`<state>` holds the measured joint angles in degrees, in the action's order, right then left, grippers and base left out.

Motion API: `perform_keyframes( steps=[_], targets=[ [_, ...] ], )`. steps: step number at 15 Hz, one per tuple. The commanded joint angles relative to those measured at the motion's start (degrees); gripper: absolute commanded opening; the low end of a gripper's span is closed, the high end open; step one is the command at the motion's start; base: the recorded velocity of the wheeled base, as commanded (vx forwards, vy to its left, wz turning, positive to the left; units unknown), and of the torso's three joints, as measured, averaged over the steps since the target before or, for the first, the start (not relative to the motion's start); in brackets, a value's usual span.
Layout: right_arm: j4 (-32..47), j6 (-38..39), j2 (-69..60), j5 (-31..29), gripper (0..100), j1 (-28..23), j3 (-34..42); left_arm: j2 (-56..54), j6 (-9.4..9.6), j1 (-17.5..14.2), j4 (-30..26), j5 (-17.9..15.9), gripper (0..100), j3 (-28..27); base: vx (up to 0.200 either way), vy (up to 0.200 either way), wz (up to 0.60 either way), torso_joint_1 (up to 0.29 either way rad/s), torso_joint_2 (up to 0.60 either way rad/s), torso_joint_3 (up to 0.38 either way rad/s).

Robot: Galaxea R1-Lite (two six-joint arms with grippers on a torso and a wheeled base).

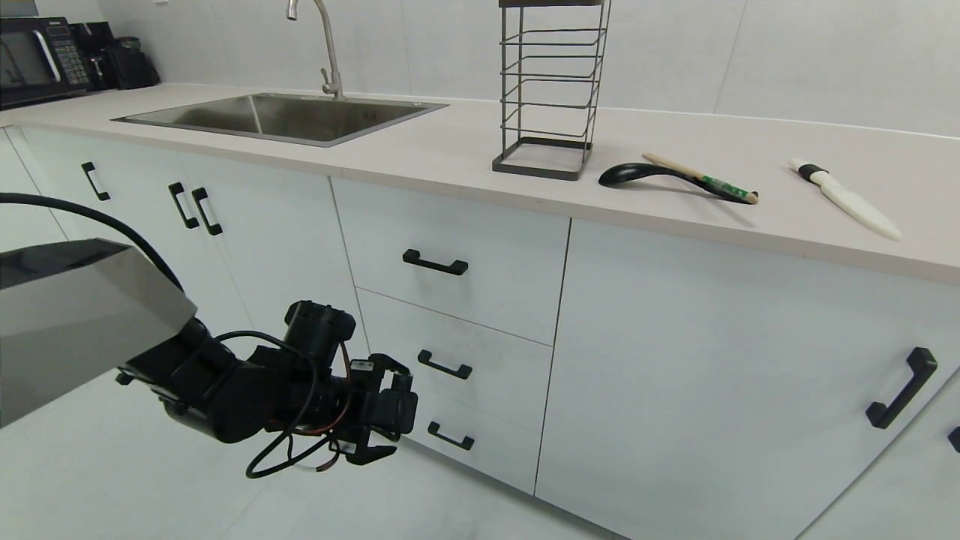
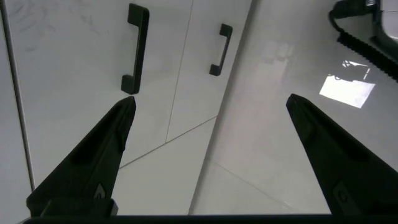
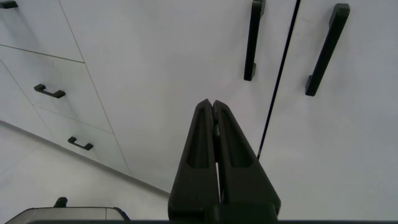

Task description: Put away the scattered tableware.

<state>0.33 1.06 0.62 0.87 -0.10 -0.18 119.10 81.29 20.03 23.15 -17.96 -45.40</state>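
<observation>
- Where the counter (image 1: 750,142) runs across the head view, the scattered tableware lies on its right part: a black ladle (image 1: 649,175) just beside the foot of a wire rack (image 1: 551,90), a wooden chopstick pair (image 1: 701,178) with a green band resting across the ladle's handle, and a white knife (image 1: 847,199) with a black band, set apart farther right.
- Any print on the green band is too small to read.
- Left of the rack, a steel sink (image 1: 285,116) is set into the counter.
- Low in the same view, the left gripper (image 1: 382,409) hangs in front of the bank of drawers (image 1: 465,315), near the lower handles, well below the counter and touching nothing.
- From the left wrist view, the left gripper (image 2: 205,155) has its fingers (image 2: 93,168) spread wide with nothing between them; beyond lie white cabinet doors (image 2: 62,62) with black handles and the glossy floor (image 2: 267,130).
- From the right wrist view, the right gripper (image 3: 216,162) has its fingers (image 3: 202,143) pressed flat together, gripping nothing, and points at white cabinet doors with two upright black handles; drawers show to one side.
</observation>
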Motion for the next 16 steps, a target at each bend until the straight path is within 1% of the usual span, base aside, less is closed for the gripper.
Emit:
perform_keyframes(
  steps=[1,5,6,7,8,9,16],
  targets=[
    [0.0,0.0,0.1,0.0,0,0.0,0.0,5.3,0.28,0.0,0.3,-0.1,100,-3.9,0.000,0.000,0.00,0.000,0.00,0.000],
    [0.0,0.0,0.1,0.0,0,0.0,0.0,9.2,0.28,0.1,0.4,-0.1,100,-8.6,0.000,0.000,0.00,0.000,0.00,0.000],
    [0.0,0.0,0.1,0.0,0,0.0,0.0,10.8,0.45,0.4,0.5,-0.1,100,-11.3,0.000,0.000,0.00,0.000,0.00,0.000],
    [0.0,0.0,0.1,0.0,0,0.0,0.0,12.3,1.77,0.4,0.6,-0.4,100,-14.5,0.000,0.000,0.00,0.000,0.00,0.000],
    [0.0,0.0,0.1,0.0,0,0.0,0.0,13.8,3.70,0.3,-0.1,-1.3,100,-17.0,0.000,0.000,0.00,0.000,0.00,0.000],
    [0.0,0.0,0.1,0.0,0,0.0,0.0,15.2,4.14,0.3,-0.2,-1.8,100,-17.6,0.000,0.000,0.00,0.000,0.00,0.000],
    [0.0,0.0,0.1,0.0,0,0.0,0.0,20.6,4.49,0.3,-0.1,-1.8,100,-23.2,0.000,0.000,0.00,0.000,0.00,0.000]
  ],
)
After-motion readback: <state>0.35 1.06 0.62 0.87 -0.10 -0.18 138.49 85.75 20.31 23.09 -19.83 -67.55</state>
